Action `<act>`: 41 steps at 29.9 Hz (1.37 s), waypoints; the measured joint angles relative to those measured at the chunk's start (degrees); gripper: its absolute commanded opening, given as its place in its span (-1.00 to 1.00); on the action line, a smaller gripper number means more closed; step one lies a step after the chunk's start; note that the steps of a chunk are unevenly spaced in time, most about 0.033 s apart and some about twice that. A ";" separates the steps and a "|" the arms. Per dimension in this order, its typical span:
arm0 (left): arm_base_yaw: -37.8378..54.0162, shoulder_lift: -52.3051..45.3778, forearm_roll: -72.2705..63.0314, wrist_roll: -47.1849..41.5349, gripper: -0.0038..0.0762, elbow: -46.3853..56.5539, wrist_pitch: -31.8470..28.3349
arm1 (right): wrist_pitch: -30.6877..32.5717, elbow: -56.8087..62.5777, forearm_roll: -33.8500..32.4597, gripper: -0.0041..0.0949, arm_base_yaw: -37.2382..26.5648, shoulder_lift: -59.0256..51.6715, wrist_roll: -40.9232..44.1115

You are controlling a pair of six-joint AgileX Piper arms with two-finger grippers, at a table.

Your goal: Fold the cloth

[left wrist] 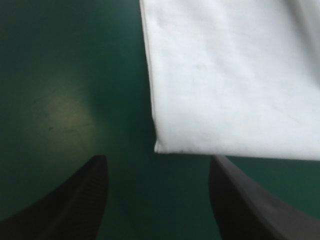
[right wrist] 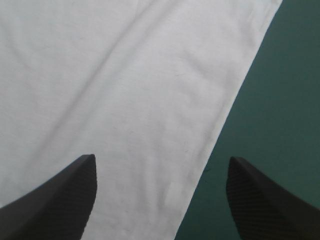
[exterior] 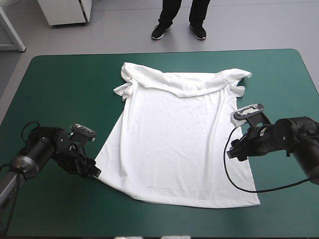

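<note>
1. High view: the T-shirt point(exterior: 174, 144) lies spread flat at the middle of the teal-green cover point(exterior: 60, 99), hem toward the table's near edge. The top part is folded down in a crumpled band toward the far edge. Its left sleeve point(exterior: 123, 90) and right sleeve point(exterior: 240, 82) are bunched at the far corners. The left gripper point(exterior: 93, 171) sits low at the hem's left corner, just beside the cloth. The right gripper point(exterior: 233, 151) sits at the shirt's right side edge, about halfway along it. Broad bare cover lies on both sides of the shirt, with narrower strips before the near and far edges.

2. Left wrist view: the left gripper point(left wrist: 159, 159) is spread wide, its black fingers point(left wrist: 82, 200) well apart and holding nothing. The T-shirt point(left wrist: 235, 75) shows one square corner just ahead of the gap, flat on the table. Its two edges are straight and clean. Bare cover point(left wrist: 60, 75) fills the room beside that corner and under the fingers.

3. Right wrist view: the right gripper point(right wrist: 161, 157) also stands wide apart and empty. The T-shirt point(right wrist: 100, 75) lies under one finger point(right wrist: 65, 200), and its side edge runs slantwise through the gap. The other finger is over bare cover point(right wrist: 285, 100). Soft creases run along the cloth.
</note>
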 measured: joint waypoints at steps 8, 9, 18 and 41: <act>0.00 3.37 -0.96 1.07 0.18 1.14 -3.89 | -0.06 0.00 0.12 0.44 0.00 -0.29 0.18; 0.00 4.28 -1.37 1.34 0.16 1.14 -4.23 | -0.06 0.00 0.12 0.44 0.00 -0.29 0.18; 0.04 7.31 -3.96 3.31 -0.35 1.09 -5.12 | 1.43 0.38 -6.71 0.44 0.05 -0.40 4.14; -1.13 7.54 -6.80 4.35 -0.93 1.09 -3.86 | 3.88 16.96 -6.99 0.27 0.05 -1.83 5.67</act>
